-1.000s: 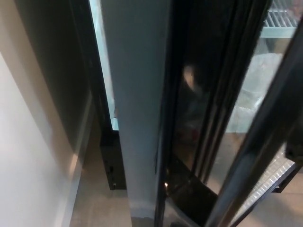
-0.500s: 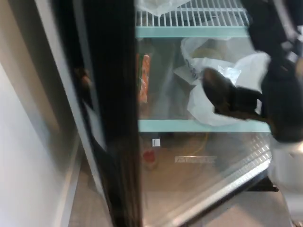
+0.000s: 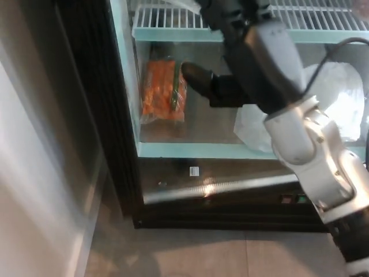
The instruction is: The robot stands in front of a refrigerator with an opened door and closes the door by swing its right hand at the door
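Note:
The refrigerator's glass door (image 3: 190, 184) stands a little ajar across the cabinet front, its black frame (image 3: 95, 115) running down the left side. It looks very nearly shut. My right arm (image 3: 305, 150) reaches up from the lower right. Its black right hand (image 3: 216, 86) is in front of the glass at the upper middle, holding nothing, with a finger (image 3: 195, 74) stretched out to the left. My left hand is not in view.
Behind the glass an orange packet (image 3: 164, 89) leans at the left, and a white plastic bag (image 3: 343, 107) sits on the teal-edged shelf (image 3: 190, 151). A wire shelf (image 3: 167, 17) is above. A pale wall (image 3: 34, 202) stands at the left, grey floor (image 3: 202, 254) below.
The door has swung from standing open and edge-on to nearly shut. My right arm swept in from the right, across to the upper middle.

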Tool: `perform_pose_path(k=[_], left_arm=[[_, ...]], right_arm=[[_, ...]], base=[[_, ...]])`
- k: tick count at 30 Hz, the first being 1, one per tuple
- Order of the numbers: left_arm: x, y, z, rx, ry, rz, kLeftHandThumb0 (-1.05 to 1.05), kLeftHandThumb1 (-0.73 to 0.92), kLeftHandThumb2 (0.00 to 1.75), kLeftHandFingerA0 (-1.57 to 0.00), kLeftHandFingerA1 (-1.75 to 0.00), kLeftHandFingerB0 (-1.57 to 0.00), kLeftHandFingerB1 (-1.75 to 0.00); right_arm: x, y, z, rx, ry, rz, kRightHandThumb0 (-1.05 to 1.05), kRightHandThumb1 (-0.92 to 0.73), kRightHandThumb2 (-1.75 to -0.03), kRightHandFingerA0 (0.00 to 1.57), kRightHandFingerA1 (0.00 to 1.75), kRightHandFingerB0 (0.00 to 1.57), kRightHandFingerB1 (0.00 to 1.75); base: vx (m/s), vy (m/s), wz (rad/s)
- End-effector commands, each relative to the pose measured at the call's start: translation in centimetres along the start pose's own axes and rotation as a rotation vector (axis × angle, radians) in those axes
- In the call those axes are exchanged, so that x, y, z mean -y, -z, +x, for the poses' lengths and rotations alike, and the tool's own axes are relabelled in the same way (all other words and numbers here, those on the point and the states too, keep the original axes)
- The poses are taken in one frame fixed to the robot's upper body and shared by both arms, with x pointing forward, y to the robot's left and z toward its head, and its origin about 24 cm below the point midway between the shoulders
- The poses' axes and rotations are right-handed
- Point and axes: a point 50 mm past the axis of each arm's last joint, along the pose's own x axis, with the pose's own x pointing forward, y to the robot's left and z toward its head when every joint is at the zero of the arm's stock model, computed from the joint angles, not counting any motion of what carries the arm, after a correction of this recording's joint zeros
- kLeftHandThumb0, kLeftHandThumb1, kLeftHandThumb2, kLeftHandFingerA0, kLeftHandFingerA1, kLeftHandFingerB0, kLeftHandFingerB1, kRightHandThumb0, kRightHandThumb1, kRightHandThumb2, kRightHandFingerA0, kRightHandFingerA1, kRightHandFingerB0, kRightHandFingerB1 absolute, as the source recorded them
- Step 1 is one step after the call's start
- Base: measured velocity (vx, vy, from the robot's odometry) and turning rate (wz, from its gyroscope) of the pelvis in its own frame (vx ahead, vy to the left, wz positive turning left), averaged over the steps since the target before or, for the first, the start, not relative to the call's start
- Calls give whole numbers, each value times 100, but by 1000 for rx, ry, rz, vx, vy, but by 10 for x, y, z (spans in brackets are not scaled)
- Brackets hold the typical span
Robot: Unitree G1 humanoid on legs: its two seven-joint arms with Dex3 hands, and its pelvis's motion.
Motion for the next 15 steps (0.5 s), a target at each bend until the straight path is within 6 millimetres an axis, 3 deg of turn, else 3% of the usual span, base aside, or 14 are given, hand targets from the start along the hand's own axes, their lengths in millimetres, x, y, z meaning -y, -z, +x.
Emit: perform_pose_path(k=[1,3,4,8,9,11,14,15], left_arm=[[-13,-1,-2,22,7,34,-54,82,65,-34,-33,-29,-30],[-13,-1,-1,19,8,34,-54,82,65,-34,-33,-29,-30],[-13,-1,-1,19,7,35,-54,83,65,-35,-33,-29,-30],[-14,-2,-1,19,5,38,-54,83,65,-35,-33,-29,-30],[-14,-3,-1,20,5,37,-54,82,65,-35,-34,-30,-31],[-14,-4,0,23,6,38,-54,82,65,-36,-34,-31,-31],[-14,-4,0,26,9,41,-54,82,65,-36,-34,-31,-31],[-15,-5,0,29,9,44,-61,70,99,-33,-50,-24,-45]], right_arm=[[-45,106,-45,-450,-635,-462,-85,-73,-104,8,24,10,29],[-44,110,-51,-460,-634,-456,-85,-73,-104,8,24,10,29],[-44,111,-52,-459,-638,-457,-75,-86,-68,10,22,10,23],[-43,114,-54,-460,-644,-460,-75,-86,-68,10,22,10,23],[-47,114,-61,-451,-659,-437,-71,-66,-102,2,29,5,34],[-53,114,-76,-436,-685,-393,-79,-69,-101,5,24,10,30],[-54,116,-80,-435,-695,-381,-79,-69,-101,5,24,10,30],[-64,108,-102,-419,-660,-275,-71,-67,-102,1,31,6,34]], base=[[0,0,0],[0,0,0],[0,0,0],[0,0,0],[0,0,0],[0,0,0],[0,0,0],[0,0,0]])
